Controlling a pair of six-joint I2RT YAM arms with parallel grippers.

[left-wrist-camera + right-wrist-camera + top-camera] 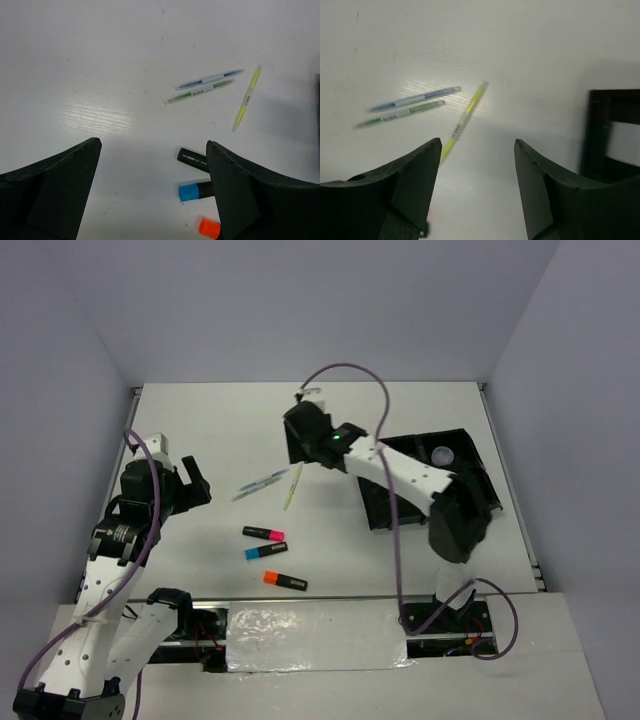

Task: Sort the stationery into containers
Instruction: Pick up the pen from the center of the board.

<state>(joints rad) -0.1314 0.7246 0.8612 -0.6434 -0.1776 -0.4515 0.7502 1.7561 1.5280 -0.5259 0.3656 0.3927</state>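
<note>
- As they lie now, 3 thin pens rest near the middle of the white worktop (200, 420). A blue pen (210, 79) and a green pen (200, 91) lie side by side, almost touching. A yellow pen (246, 98) lies just to their right at a steeper angle.
- Closer to the arm bases, 3 short black highlighters lie apart from each other: a pink-ended highlighter (263, 533), a blue-ended highlighter (265, 552) and an orange-ended highlighter (285, 581).
- A black organiser tray (470, 475) sits on the right of the worktop, partly hidden by the right arm (410, 475).
- A small round clear pot (441, 453) lies in 1 of the tray's far compartments.
- The right claw (477, 144) hangs above the yellow pen, fingers spread wide, holding nothing.
- The left claw (152, 145) is also spread and empty, over the left of the worktop, well apart from the pens.
</note>
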